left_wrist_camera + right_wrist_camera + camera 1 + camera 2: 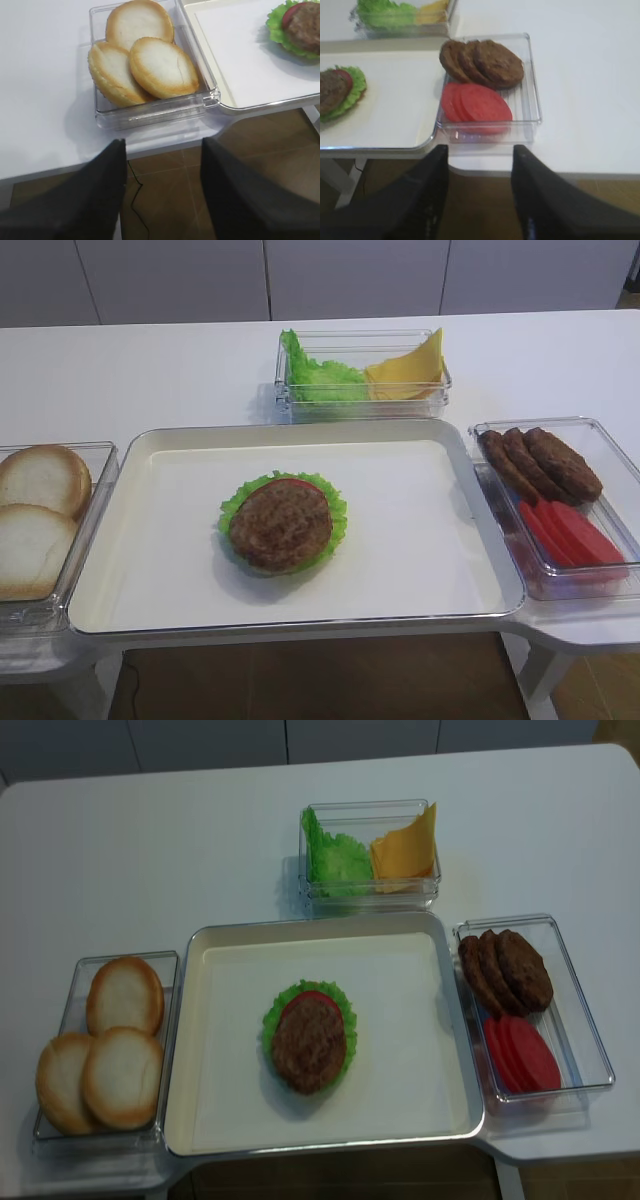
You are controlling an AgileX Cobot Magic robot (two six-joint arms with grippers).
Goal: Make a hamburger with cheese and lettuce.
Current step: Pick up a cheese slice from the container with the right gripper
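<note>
The hamburger [283, 522] is a brown patty on a red tomato slice and a green leaf rim, lying on the white tray [420, 540]. It also shows in the realsense view [309, 1038]. The cheese [408, 370] and the lettuce [318, 376] stand in a clear bin at the back, also seen from above [405, 850] [335, 860]. My right gripper [480, 155] is open and empty, off the table's front edge below the patty bin. My left gripper [162, 150] is open and empty, off the front edge below the bun bin. Neither gripper shows in the exterior views.
A clear bin with three pale bun halves [145, 60] stands left of the tray. A clear bin at the right holds loose brown patties [485, 62] and tomato slices [476, 104]. The tray's raised rim [470, 1060] borders both bins.
</note>
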